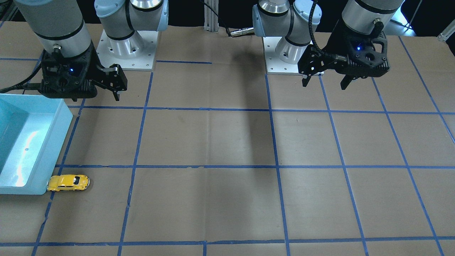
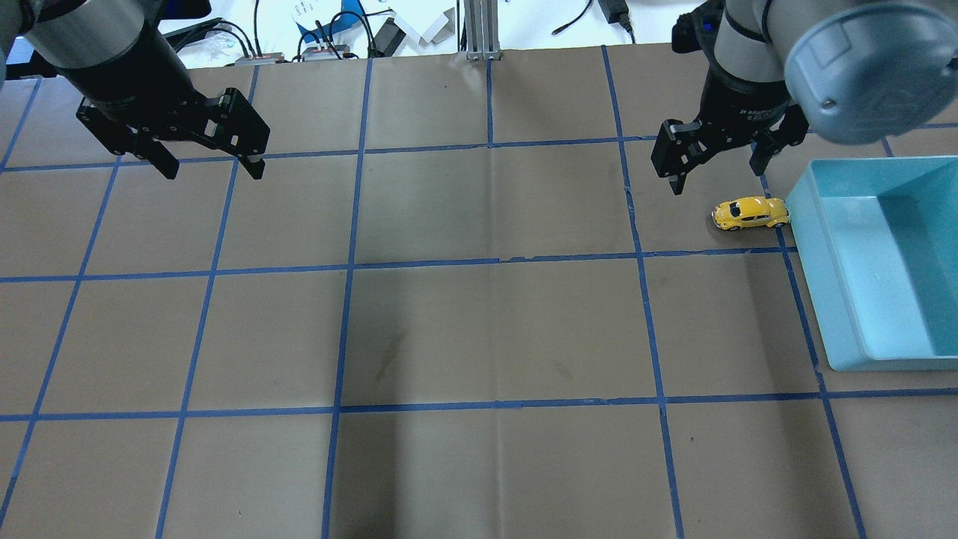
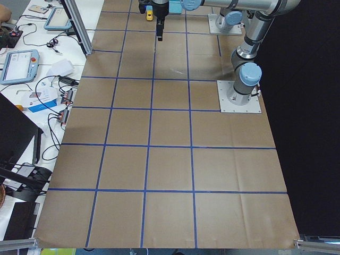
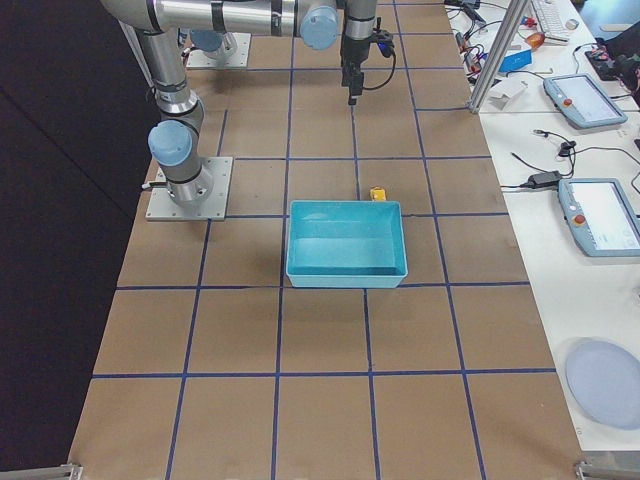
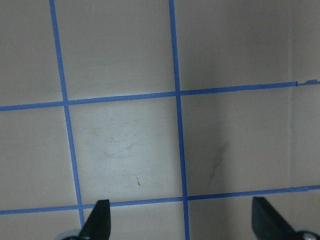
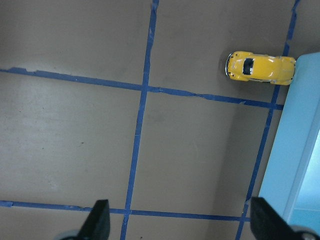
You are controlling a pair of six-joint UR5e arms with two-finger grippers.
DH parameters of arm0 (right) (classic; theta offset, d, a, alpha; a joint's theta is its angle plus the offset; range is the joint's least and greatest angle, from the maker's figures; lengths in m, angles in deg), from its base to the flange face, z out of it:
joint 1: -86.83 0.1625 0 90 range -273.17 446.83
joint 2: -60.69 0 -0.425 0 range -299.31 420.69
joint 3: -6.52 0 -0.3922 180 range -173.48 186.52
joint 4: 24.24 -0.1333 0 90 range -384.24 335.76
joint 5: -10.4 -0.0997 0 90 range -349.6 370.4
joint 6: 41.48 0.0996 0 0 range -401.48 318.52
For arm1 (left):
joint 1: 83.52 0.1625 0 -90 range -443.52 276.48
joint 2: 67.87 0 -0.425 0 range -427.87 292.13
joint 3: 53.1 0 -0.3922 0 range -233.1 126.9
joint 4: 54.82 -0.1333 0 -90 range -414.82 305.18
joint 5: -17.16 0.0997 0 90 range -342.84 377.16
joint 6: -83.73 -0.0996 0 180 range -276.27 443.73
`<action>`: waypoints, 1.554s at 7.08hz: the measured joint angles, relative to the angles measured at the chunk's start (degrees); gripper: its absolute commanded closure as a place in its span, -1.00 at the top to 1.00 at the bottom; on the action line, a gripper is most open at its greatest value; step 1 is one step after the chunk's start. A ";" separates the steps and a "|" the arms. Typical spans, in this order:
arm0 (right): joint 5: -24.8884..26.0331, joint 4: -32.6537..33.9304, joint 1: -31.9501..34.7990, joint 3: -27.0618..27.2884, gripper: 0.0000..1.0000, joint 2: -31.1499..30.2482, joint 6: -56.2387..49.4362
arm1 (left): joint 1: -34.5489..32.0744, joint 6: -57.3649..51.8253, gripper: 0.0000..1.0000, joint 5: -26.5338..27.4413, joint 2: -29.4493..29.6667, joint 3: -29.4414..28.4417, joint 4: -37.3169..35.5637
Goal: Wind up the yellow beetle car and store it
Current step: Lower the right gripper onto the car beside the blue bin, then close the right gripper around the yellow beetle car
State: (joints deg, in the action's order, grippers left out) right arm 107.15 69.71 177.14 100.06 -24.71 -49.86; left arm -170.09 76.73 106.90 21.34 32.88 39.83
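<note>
The yellow beetle car (image 2: 751, 213) stands on its wheels on the brown table, one end right against the outer wall of the light blue bin (image 2: 823, 299). It also shows in the front view (image 1: 68, 182) and in the right wrist view (image 6: 260, 68). My right gripper (image 2: 718, 168) is open and empty, raised above the table just beyond the car. In its wrist view (image 6: 182, 220) the car lies ahead to the right. My left gripper (image 2: 212, 168) is open and empty, raised over the left half of the table, with only bare paper in its wrist view (image 5: 182, 220).
The light blue bin (image 1: 53, 142) is empty and sits well in from the table's right edge. Blue tape lines (image 2: 348, 262) grid the brown paper. The two arm bases (image 1: 124, 49) stand at the robot side. Tablets and cables lie on side benches (image 4: 590, 100).
</note>
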 measured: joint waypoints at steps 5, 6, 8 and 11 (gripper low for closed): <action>-0.09 15.47 -5.02 4.88 1.00 2.61 -20.81 | 0.00 -0.03 1.00 0.00 0.15 -0.26 -0.16; -0.54 16.35 -7.19 5.58 1.00 3.79 -27.81 | 0.00 -0.04 1.00 0.00 0.17 -0.27 -0.21; -1.49 17.27 -11.77 5.90 1.00 6.55 -36.24 | 0.00 0.00 1.00 -0.02 0.13 -0.26 -0.24; -2.83 28.31 -13.59 5.79 1.00 14.14 -60.49 | 0.00 0.12 1.00 0.05 0.17 -0.24 -0.32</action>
State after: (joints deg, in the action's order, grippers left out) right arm 104.32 98.02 163.54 105.86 -10.58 -110.35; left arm -170.09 76.85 106.95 21.50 32.63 39.50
